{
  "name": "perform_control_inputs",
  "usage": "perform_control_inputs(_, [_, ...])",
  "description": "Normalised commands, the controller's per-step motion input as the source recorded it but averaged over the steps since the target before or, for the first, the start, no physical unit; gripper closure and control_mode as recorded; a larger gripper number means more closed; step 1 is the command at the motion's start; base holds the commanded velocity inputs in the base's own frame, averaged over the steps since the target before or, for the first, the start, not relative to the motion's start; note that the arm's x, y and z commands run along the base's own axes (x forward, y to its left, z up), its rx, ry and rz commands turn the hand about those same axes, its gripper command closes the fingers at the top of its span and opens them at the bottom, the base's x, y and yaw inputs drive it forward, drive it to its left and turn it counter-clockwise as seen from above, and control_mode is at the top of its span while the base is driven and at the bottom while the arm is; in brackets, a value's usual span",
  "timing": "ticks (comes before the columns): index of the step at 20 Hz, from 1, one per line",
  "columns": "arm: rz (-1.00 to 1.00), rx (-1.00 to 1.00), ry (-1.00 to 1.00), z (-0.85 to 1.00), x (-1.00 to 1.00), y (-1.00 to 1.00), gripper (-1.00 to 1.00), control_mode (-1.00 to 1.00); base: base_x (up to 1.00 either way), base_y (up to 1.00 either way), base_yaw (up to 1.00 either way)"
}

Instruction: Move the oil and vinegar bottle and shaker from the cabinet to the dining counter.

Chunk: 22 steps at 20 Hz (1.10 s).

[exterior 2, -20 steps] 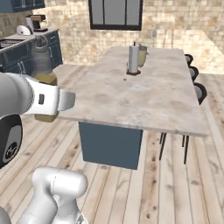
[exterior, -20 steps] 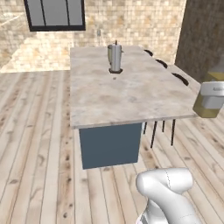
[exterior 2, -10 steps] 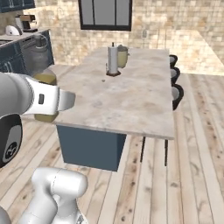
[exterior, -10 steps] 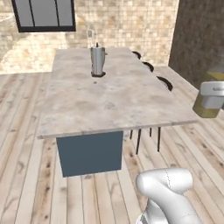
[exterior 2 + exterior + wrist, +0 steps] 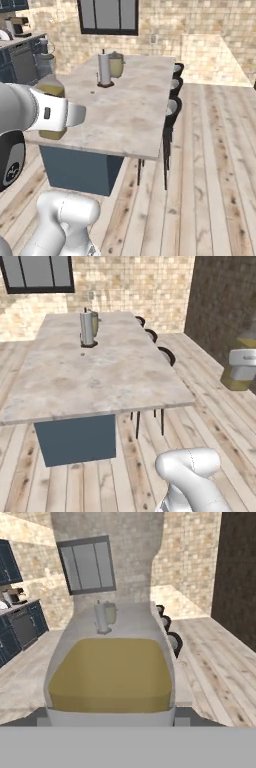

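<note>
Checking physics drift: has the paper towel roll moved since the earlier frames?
No. The paper towel roll keeps its spot beside the beige pot on the dining counter; the camera moved.

Bottle cut off by edge

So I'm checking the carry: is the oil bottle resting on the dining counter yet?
Apart. The right base view shows the oil and vinegar bottle in the gripper, off the near edge of the dining counter.

The dining counter looks like matt beige marbled stone on a smooth slate-blue base, the floor pale grainy wood planks, the oil and vinegar bottle clear glossy glass.
</note>
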Motion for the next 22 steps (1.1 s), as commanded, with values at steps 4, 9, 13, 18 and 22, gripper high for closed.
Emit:
perform_control_inputs(4, [0.00,0.00,0.00,0.00,0.00,0.00,1.00,1.00,0.34,-0.73,0.00])
perform_control_inputs(9, [0.00,0.00,0.00,0.00,0.00,0.00,1.00,1.00,0.35,-0.72,0.00])
perform_control_inputs(13, [0.00,0.00,0.00,0.00,0.00,0.00,1.00,1.00,0.39,-0.70,0.00])
perform_control_inputs(18, [0.00,0.00,0.00,0.00,0.00,0.00,1.00,1.00,0.45,-0.65,0.00])
perform_control_inputs(22, [0.00,0.00,0.00,0.00,0.00,0.00,1.00,1.00,0.53,-0.54,0.04])
